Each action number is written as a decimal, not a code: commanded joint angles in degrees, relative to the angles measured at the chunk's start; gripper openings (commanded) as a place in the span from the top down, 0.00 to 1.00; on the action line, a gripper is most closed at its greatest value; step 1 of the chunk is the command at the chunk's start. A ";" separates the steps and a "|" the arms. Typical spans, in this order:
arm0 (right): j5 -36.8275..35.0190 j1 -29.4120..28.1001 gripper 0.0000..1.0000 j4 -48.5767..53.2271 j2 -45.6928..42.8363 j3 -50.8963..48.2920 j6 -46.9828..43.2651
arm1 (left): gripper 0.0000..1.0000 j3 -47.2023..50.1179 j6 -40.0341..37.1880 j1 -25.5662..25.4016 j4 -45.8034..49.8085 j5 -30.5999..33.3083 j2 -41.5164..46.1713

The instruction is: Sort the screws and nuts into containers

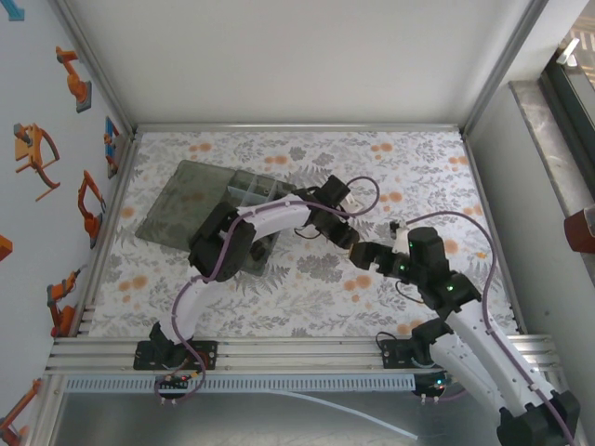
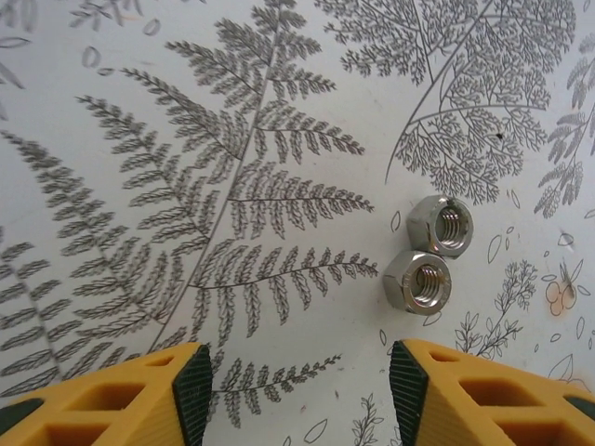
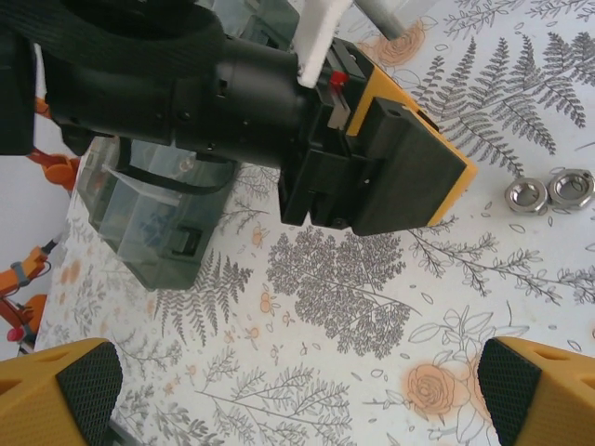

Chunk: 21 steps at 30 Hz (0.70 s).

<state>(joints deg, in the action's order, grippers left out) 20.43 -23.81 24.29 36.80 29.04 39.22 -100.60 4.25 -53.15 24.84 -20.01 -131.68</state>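
Left gripper (image 2: 299,372), from its own wrist cam: jaws apart, nothing btwn them, yellow fingers (image 2: 121,400) w/ black pads sitting at the bottom corners over the fern-print cloth (image 2: 139,186); can't tell if the tips touch the cloth. Two silvery hex nuts (image 2: 417,280) lie flat on the cloth just ahead of the right-hand finger. They touch each other, threaded holes toward the cam, and neither touches the gripper. Right wrist cam: right gripper (image 3: 297,381) has its jaws wide apart and empty, black-padded tips at the lower corners above the cloth. Ahead of it is the left gripper's black-and-yellow body, side-on. Beyond that, near the right edge, are the two nuts, side by side and touching. Over to the left, partly behind the left arm, the smoky-grey organizer box (image 3: 149,223) stands on the cloth, well apart from the nuts; contents too blurred to tell. Overhead cam: organizer box is up-left of table centre, lid (image 1: 181,200) lying open flat on its left, pale grid of compartments (image 1: 246,190) on its right. Left arm crosses over the box's near part to mid-table, right arm comes in from lower right, and both grippers are close together near centre.
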 commanded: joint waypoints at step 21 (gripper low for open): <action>-1.84 0.33 0.00 5.98 -2.35 0.77 0.91 | 0.55 -14.99 -12.62 -8.56 14.91 13.35 -11.06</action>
<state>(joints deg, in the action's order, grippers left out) 19.53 -23.77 29.80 34.79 29.30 39.75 -115.61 -5.41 -60.31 34.04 -10.70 -139.61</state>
